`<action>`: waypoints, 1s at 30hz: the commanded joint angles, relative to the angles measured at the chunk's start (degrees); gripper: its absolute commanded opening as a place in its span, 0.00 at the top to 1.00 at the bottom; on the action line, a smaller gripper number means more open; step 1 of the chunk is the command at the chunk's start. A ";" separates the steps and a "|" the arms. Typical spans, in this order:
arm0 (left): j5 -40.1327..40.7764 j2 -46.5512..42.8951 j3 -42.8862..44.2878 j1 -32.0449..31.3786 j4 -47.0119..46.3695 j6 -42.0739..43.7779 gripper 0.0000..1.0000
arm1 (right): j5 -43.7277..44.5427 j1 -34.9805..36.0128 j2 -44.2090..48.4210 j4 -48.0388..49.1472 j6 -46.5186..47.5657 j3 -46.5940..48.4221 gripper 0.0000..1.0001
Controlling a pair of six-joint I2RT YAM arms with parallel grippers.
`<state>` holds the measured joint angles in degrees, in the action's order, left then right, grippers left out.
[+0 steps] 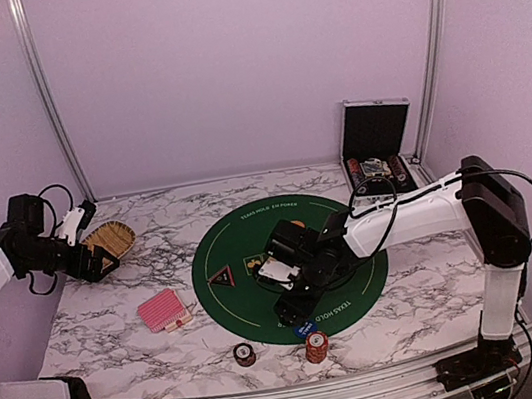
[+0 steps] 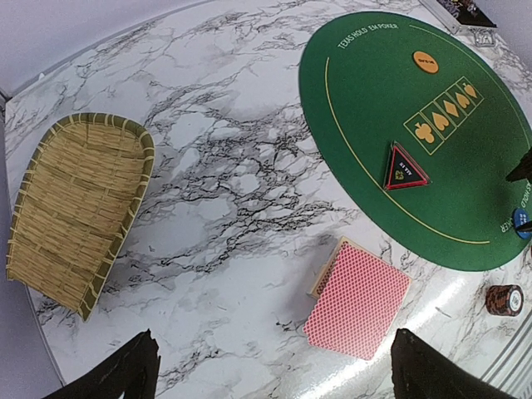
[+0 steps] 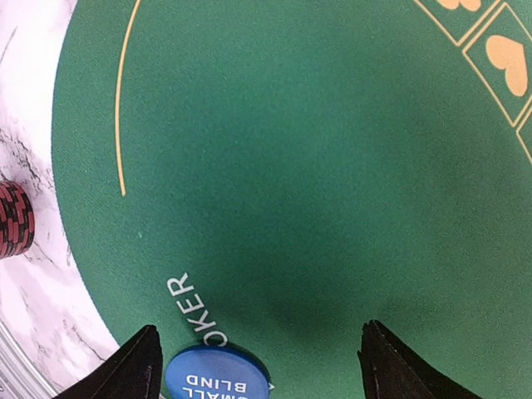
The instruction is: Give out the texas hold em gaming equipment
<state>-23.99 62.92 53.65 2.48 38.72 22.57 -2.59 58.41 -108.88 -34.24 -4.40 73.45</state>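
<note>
Over the green mat [image 3: 291, 166], right tool [image 3: 259, 332] wide, blue disc [image 3: 218, 376] between its jaws; left tool [image 2: 274, 341] wide and empty

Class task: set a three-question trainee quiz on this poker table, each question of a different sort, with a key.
1. True or false: the deck lies on the marble, off the mat.
2. The blue disc reads: A) Dealer B) Small Blind C) Big Blind.
3. How many chip stacks stand on the marble?
Key: 1 true; 2 B; 3 two.
</note>
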 commanded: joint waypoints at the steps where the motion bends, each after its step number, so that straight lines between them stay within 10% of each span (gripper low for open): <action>1: -0.58 -0.09 1.64 0.31 1.35 0.80 0.01 | 0.93 0.46 0.38 -2.36 0.93 0.28 0.20; 30: -0.35 -0.72 1.05 0.33 1.35 1.73 0.01 | 0.22 1.99 -1.16 -9.29 2.61 4.18 0.19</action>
<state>-23.99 62.92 53.65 2.48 38.81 23.46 -2.48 59.66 -108.86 -42.35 -2.70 75.22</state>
